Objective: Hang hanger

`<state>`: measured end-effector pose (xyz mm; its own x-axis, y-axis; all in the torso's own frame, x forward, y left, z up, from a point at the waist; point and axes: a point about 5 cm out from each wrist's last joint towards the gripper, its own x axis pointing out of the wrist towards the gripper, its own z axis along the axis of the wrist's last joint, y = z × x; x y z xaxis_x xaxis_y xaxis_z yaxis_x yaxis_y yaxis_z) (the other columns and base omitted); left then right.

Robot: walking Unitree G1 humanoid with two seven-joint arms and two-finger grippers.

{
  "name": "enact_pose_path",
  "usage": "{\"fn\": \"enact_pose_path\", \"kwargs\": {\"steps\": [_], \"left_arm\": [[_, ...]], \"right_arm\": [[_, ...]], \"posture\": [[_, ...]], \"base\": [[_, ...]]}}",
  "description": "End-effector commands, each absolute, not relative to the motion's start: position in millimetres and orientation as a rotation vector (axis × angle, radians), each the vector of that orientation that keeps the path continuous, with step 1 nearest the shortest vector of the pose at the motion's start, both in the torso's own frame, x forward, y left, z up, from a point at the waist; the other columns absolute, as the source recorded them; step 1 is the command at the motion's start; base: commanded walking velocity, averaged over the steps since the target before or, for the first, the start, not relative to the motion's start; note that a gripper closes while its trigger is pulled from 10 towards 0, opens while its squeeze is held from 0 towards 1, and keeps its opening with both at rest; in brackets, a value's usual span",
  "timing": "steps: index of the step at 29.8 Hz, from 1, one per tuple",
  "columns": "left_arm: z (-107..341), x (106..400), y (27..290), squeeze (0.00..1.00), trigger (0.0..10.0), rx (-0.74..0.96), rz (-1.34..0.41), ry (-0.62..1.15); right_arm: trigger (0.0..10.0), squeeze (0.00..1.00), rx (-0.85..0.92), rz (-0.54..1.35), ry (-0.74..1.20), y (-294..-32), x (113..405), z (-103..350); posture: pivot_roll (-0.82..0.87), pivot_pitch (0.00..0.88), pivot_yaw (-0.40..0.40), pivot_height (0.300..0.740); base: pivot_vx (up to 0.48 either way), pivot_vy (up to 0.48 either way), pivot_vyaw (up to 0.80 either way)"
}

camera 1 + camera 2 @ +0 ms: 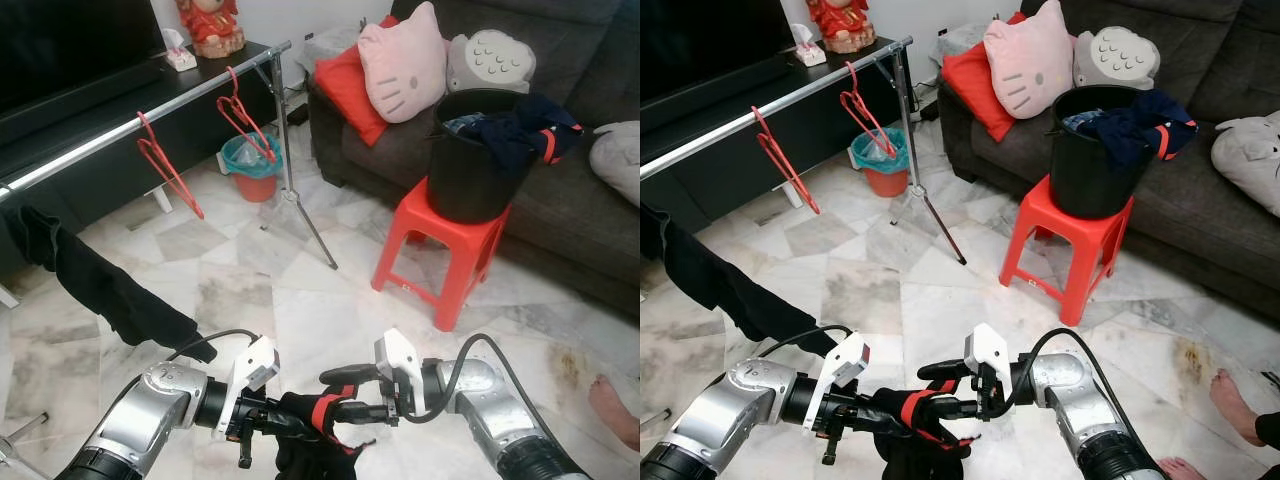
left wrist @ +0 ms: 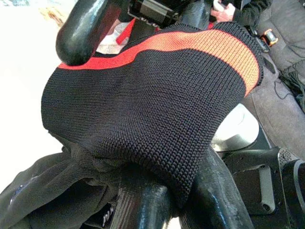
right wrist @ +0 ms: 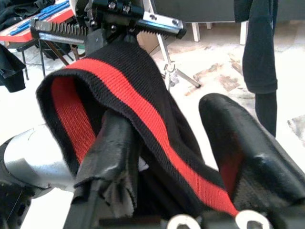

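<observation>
Left fingers grasp the black red-striped garment (image 1: 315, 420).

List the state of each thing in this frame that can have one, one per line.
Black garment with red stripe: held by the left gripper, bunched.
Left gripper: shut on the garment.
Right gripper: open, one finger inside the garment.
Two red hangers: hanging on the rack rail, bare.
Dark cloth: draped over the rail.
Black bucket: upright on the red stool, holding clothes.
</observation>
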<state>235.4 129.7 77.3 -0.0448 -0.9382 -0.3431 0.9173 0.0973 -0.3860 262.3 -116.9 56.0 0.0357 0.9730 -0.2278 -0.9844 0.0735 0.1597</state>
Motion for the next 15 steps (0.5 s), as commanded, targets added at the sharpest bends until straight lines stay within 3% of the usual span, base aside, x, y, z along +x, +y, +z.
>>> {"fn": "enact_pose_path", "kwargs": {"steps": [1, 15], "left_arm": [[82.9, 234.1, 126.6, 0.00, 10.0, -0.054, -1.525, 0.570], [83.3, 234.0, 126.1, 0.00, 10.0, -0.061, -1.525, 0.568]], "right_arm": [[0.0, 0.00, -0.050, 1.489, 0.274, -116.2, 267.5, 60.8], [0.0, 0.00, -0.080, 1.466, 0.276, -117.9, 270.4, 59.2]], "posture": [[0.04, 0.052, 0.051, 0.740], [0.04, 0.052, 0.050, 0.740]], "base": [[0.000, 0.000, 0.00], [0.000, 0.000, 0.00]]}}
